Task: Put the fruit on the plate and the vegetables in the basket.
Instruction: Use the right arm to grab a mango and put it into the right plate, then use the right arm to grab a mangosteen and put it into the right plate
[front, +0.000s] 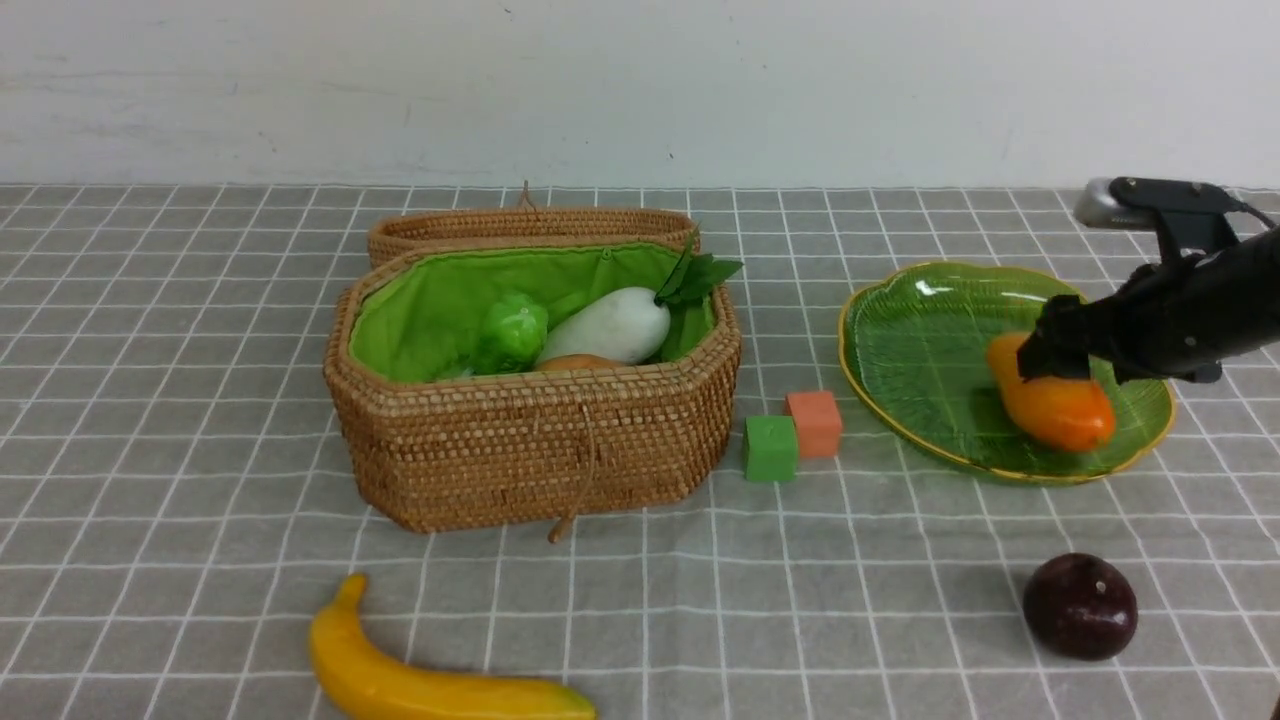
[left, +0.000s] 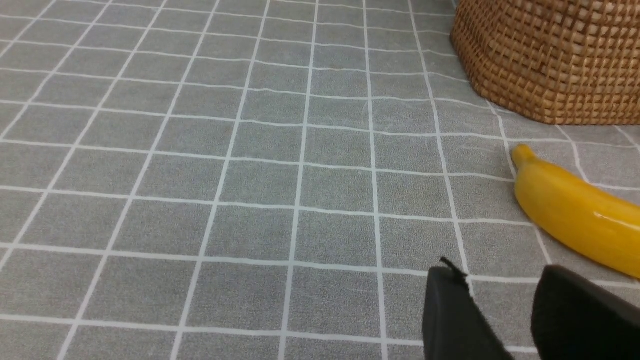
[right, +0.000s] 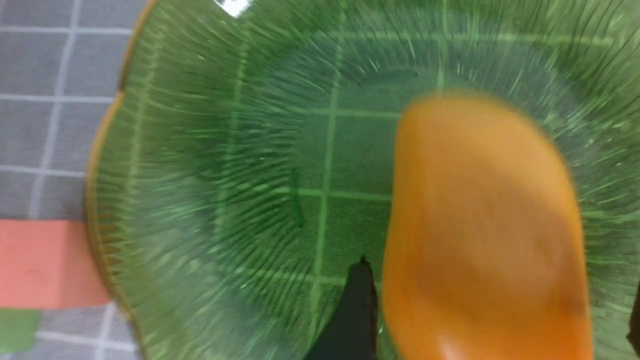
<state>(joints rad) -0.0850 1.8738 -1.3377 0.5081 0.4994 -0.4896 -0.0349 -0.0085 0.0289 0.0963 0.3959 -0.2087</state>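
Note:
The orange-yellow mango (front: 1055, 405) lies on the green leaf-shaped plate (front: 915, 340). My right gripper (front: 1072, 366) hangs over its far end, open, with a finger on each side of the mango (right: 480, 225) and green plate (right: 210, 165) showing in both gaps. The banana (front: 420, 680) lies on the cloth at the near left, and the dark plum (front: 1080, 605) at the near right. The basket (front: 530, 450) holds the green gourd (front: 512, 332), the white radish (front: 610, 325) and an orange-brown one (front: 575, 362). My left gripper (left: 505, 305) is open and empty above the cloth, close to the banana (left: 575, 215).
A small green cube (front: 769, 448) and a small orange cube (front: 814, 423) stand between the basket and the plate. The basket's lid (front: 525, 225) lies open behind it. The basket wall (left: 550, 55) stands just beyond the banana's tip.

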